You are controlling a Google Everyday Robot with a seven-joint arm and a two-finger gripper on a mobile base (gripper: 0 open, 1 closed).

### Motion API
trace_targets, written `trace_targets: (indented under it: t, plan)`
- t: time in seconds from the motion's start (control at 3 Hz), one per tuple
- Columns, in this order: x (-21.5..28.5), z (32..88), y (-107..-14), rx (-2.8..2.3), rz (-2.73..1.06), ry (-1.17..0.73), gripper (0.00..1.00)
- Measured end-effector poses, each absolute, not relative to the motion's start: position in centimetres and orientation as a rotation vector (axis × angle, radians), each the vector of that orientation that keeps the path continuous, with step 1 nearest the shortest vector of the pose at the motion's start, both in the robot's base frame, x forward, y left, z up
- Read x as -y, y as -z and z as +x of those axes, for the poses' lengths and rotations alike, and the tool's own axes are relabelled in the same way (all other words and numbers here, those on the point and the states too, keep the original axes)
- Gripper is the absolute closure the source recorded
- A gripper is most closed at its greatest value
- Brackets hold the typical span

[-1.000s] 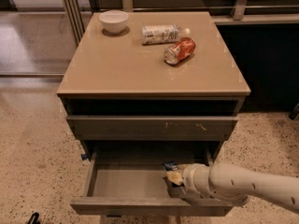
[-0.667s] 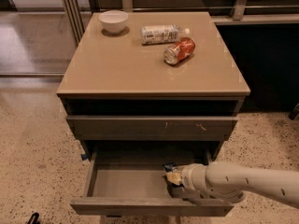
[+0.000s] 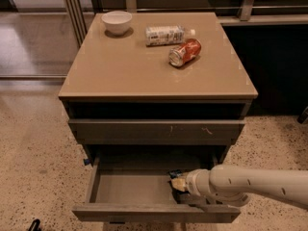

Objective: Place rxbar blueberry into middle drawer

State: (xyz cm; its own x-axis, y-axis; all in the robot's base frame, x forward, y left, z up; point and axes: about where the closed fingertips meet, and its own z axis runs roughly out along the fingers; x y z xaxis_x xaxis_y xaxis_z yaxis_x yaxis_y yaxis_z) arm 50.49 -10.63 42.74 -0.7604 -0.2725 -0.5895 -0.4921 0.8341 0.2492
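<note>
The middle drawer [image 3: 120, 212] is pulled out below the tabletop, and its grey floor shows on the left. My gripper [image 3: 178, 183] is inside the drawer at its right side, low over the floor, on the pale arm that reaches in from the right. A small dark blue-black piece, the rxbar blueberry [image 3: 174, 174], shows right at the gripper's tip, against the drawer's back right. Most of the bar is hidden by the gripper. I cannot tell whether the bar is held or lying on the floor.
A shut drawer front with pale scratch marks [image 3: 156, 130] sits above the open drawer. On the tabletop [image 3: 120, 71] are a white bowl [image 3: 117, 21], a white labelled bottle lying down [image 3: 166, 34] and an orange-red can on its side [image 3: 185, 52]. Speckled floor surrounds the cabinet.
The arm has shifted very slightly inside the drawer; nothing outside the drawer has moved.
</note>
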Motion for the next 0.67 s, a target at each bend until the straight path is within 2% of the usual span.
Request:
trace_targets:
  t: [0.67]
  plan:
    - [10.62,50.49,-42.74,-2.463,-0.560,-0.534,0.00]
